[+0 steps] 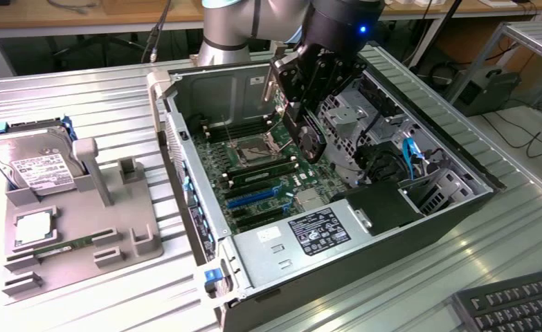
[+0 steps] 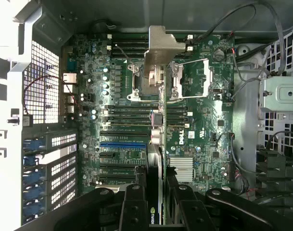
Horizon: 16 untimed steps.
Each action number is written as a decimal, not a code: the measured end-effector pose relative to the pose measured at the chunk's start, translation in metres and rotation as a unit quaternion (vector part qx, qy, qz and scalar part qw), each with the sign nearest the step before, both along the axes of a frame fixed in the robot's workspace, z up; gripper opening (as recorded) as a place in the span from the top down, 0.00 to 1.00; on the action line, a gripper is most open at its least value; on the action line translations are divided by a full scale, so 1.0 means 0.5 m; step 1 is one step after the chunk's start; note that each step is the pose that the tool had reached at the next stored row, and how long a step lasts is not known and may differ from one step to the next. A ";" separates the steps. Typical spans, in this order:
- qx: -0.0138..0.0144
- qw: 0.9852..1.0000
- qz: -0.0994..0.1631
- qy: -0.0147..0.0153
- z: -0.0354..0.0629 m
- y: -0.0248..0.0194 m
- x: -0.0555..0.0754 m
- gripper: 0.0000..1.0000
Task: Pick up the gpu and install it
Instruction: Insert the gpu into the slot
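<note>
My gripper (image 1: 300, 104) hangs inside the open computer case (image 1: 196, 228), shut on the gpu (image 1: 306, 138). The card hangs edge-on above the motherboard (image 1: 252, 173), its black cooler facing the exterior view's front left. In the wrist view the gpu (image 2: 158, 139) runs as a thin strip between the two black fingers (image 2: 134, 204), and its silver end bracket (image 2: 161, 45) is at the far end over the CPU socket (image 2: 189, 79). The blue expansion slot (image 2: 124, 144) lies on the board beside the card's line. The card looks apart from the board.
A grey fixture (image 1: 132, 228) at the exterior view's left holds a silver hard drive (image 1: 35, 167), a CPU (image 1: 32, 229) and a green memory stick (image 1: 68, 245). The power supply (image 1: 319, 232) and drive cage (image 1: 363, 117) crowd the case. A keyboard (image 1: 520, 304) sits front right.
</note>
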State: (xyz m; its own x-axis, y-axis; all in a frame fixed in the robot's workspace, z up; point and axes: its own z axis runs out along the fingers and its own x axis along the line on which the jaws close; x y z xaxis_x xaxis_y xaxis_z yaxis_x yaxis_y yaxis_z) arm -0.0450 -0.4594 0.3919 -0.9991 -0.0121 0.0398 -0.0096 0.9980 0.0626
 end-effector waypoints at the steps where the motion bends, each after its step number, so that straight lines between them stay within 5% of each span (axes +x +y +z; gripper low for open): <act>1: 0.000 1.000 0.000 0.000 0.000 0.0000 0.000 0.74; 5: 0.000 1.000 0.021 -0.001 0.000 0.0000 0.000 0.74; 11: 0.001 0.996 0.087 -0.001 -0.001 0.0000 0.000 0.74; 14: 0.001 0.993 0.115 -0.001 -0.002 0.0000 0.000 0.74; 16: 0.001 0.989 0.151 -0.001 -0.003 0.0000 0.000 0.74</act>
